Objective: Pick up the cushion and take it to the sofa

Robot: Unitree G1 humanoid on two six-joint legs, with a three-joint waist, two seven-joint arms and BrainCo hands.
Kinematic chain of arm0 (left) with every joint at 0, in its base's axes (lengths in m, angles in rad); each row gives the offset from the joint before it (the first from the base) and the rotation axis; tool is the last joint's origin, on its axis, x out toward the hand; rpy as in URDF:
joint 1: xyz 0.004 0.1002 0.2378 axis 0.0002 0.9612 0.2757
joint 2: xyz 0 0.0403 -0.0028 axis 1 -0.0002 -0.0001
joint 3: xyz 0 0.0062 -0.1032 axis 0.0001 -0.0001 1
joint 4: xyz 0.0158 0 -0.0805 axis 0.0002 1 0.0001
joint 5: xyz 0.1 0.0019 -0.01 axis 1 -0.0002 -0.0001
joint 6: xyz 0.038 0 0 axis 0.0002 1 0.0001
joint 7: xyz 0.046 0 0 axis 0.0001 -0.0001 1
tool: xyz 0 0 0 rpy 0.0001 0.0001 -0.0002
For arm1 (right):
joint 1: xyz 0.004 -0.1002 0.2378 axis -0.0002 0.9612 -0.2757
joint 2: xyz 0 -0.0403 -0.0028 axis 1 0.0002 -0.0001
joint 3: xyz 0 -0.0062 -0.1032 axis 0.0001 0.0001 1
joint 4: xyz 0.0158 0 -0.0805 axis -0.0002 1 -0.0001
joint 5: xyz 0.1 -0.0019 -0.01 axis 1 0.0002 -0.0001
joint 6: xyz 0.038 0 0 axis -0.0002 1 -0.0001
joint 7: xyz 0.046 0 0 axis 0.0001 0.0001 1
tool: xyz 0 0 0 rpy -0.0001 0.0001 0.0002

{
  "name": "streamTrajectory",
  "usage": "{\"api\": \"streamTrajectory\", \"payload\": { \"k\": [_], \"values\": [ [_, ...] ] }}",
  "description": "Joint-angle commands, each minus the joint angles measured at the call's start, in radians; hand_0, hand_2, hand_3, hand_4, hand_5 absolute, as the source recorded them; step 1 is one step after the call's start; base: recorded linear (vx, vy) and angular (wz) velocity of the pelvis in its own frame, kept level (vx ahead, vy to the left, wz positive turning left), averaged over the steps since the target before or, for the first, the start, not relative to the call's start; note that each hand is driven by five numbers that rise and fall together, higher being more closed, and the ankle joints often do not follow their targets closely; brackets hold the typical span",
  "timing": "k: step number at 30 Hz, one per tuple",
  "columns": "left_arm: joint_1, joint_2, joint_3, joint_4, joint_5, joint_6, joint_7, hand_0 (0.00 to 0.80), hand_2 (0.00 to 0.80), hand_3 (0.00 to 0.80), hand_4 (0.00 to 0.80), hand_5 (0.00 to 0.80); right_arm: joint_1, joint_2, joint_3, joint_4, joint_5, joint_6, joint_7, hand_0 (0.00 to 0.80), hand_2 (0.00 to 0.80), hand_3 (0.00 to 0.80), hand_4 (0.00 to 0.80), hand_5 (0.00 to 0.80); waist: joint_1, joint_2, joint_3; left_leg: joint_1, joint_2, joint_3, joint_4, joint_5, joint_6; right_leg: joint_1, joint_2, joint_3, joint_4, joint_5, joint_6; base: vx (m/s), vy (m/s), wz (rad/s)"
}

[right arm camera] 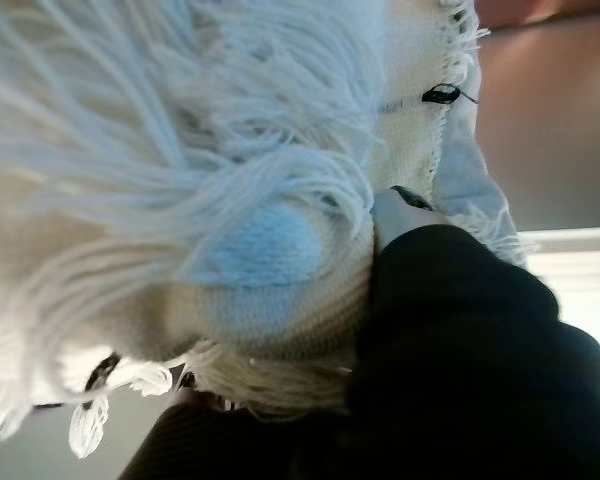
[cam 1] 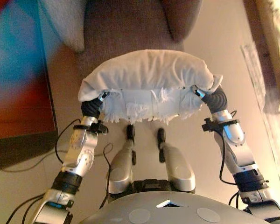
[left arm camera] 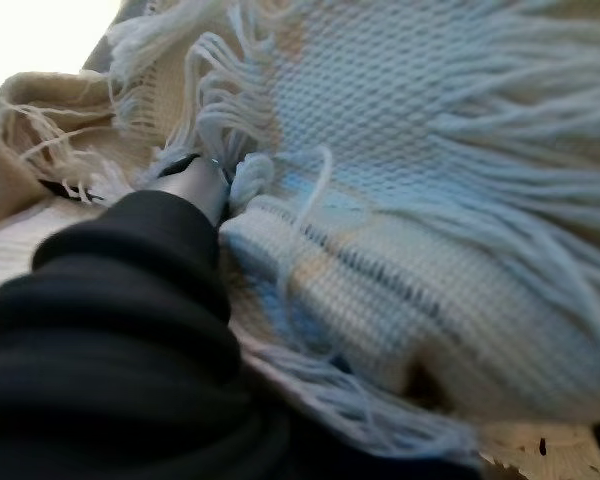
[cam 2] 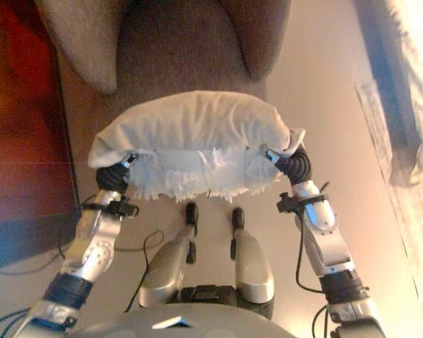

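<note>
Brown upholstered sofa (cam 1: 130,28) ahead. Beige floor (cam 1: 219,60). Dark-edged furniture (cam 1: 18,93) left; pale fabric (cam 1: 275,56) right.

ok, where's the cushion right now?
In the eye views the cushion is off the floor, carried between the left hand and right hand, centred ahead of the robot, with the brown sofa just beyond it.

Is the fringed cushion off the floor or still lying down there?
Off the floor: the white fringed cushion is carried between the left hand and right hand.
</note>
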State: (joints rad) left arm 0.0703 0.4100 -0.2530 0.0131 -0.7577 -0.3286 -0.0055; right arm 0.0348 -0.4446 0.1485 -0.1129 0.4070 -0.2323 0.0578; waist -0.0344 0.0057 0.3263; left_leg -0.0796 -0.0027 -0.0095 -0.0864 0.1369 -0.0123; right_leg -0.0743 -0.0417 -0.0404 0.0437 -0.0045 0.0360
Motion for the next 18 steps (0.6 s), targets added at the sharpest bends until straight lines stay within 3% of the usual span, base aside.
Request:
{"api": "streamTrajectory", "payload": {
  "k": [1,9,14,18],
  "values": [
    [0.022,-0.047,-0.035,-0.156,0.028,-0.057,-0.089,0.8,0.8,0.8,0.8,0.8,0.054,0.012,0.033,-0.144,0.013,-0.062,0.087,0.8,0.8,0.8,0.8,0.8,0.015,-0.026,-0.199,0.084,-0.04,-0.001,0.022,-0.094,0.049,0.061,-0.024,-0.035,-0.053,0.069,0.027,0.099,-0.03,0.08],
    [0.064,-0.011,-0.01,-0.192,-0.011,-0.031,-0.1,0.8,0.8,0.8,0.8,0.8,0.102,-0.005,0.022,-0.202,0.055,-0.047,0.054,0.8,0.8,0.8,0.8,0.8,-0.003,-0.035,-0.242,0.167,-0.032,-0.022,-0.001,-0.108,0.059,0.136,0.015,0.012,-0.05,0.041,0.009,0.072,-0.069,0.08],
    [0.039,-0.004,0.006,-0.217,-0.01,-0.081,-0.087,0.8,0.8,0.8,0.8,0.8,0.065,-0.038,0.02,-0.216,0.043,-0.076,0.05,0.8,0.8,0.8,0.8,0.8,0.006,-0.043,-0.249,0.181,-0.015,-0.022,-0.001,-0.107,0.048,0.166,0.023,-0.011,-0.07,0.037,-0.002,0.014,-0.137,0.05],
    [0.009,-0.008,0.023,-0.229,-0.035,-0.073,-0.071,0.8,0.8,0.8,0.8,0.8,0.042,-0.079,0.008,-0.231,0.06,-0.068,0.043,0.8,0.8,0.8,0.8,0.8,0.008,-0.05,-0.251,0.18,0.003,-0.017,-0.001,-0.094,0.03,0.182,0.029,-0.015,-0.1,0.048,-0.01,0.005,-0.139,0.01]
  ]
}}
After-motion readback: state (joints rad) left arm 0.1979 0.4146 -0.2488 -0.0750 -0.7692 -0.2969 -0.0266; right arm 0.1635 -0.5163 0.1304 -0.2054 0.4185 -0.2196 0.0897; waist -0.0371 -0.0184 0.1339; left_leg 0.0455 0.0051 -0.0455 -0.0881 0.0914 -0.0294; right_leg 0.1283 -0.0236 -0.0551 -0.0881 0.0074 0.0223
